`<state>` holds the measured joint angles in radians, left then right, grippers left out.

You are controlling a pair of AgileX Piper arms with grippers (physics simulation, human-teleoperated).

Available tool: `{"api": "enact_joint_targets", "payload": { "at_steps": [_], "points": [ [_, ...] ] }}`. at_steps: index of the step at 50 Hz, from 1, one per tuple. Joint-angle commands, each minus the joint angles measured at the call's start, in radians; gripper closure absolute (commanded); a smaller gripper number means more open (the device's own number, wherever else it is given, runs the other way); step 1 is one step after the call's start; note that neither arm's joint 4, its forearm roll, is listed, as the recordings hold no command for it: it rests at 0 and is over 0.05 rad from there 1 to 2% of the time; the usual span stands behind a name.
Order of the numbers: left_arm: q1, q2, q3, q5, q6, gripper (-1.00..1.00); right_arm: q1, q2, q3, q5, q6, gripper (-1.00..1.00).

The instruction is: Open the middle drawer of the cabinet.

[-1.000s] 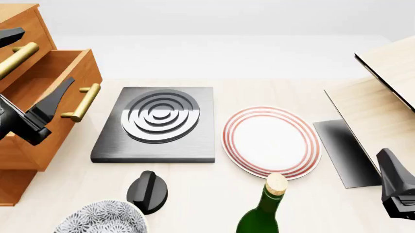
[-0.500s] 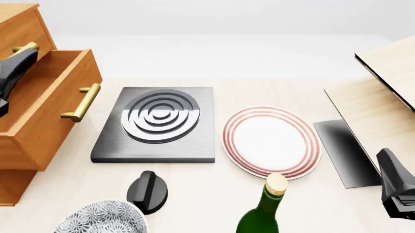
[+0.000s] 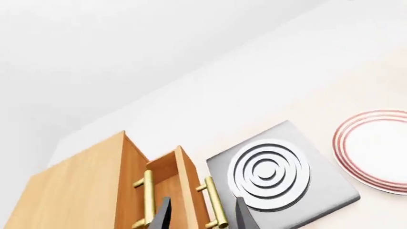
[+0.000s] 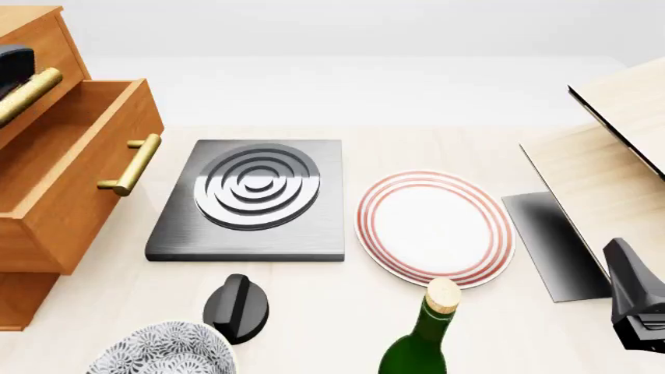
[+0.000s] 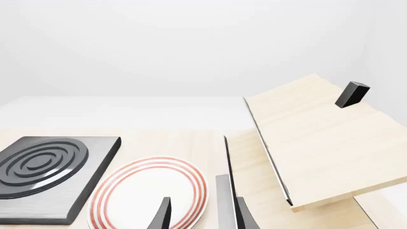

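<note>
The middle drawer juts out of the cabinet at the table's nine o'clock, its brass handle free. Beside it at three o'clock lies a dark burner plate, then a red-rimmed plate. The left gripper is parted and empty, above the drawer handles; the right gripper likewise, at five o'clock.

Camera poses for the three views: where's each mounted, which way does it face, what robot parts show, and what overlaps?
Front view: fixed, above and behind the arms, looking forward and down at the table, cabinet, open middle drawer; left gripper at the left edge, right gripper lower right.
Left wrist view: behind the left gripper, facing the cabinet front; fingertips show.
Right wrist view: behind the right gripper, facing the plate and pale wooden box; fingertips show.
Shared: all three show the hob and plate.
</note>
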<state>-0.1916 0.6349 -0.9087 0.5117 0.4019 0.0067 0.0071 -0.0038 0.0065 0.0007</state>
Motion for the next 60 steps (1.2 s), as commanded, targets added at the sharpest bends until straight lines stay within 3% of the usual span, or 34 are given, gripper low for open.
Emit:
{"api": "enact_joint_targets", "payload": {
  "at_steps": [1,7,18,32,60],
  "points": [
    [0.027,0.034,-0.063,0.095,-0.123,-1.0,-0.002,0.0,0.001,-0.003,0.0,-1.0],
    [0.039,0.064,-0.073,0.124,-0.178,-1.0,-0.002,0.0,0.001,-0.003,0.0,-1.0],
    [0.064,0.073,-0.069,0.132,-0.215,-1.0,-0.002,0.0,0.001,-0.003,0.0,-1.0],
    [0.158,0.087,-0.05,0.116,-0.27,-1.0,-0.001,0.0,0.001,-0.003,0.0,-1.0],
    [0.198,0.151,-0.019,0.08,-0.384,-1.0,-0.002,0.0,0.001,-0.003,0.0,-1.0]
  ]
}}
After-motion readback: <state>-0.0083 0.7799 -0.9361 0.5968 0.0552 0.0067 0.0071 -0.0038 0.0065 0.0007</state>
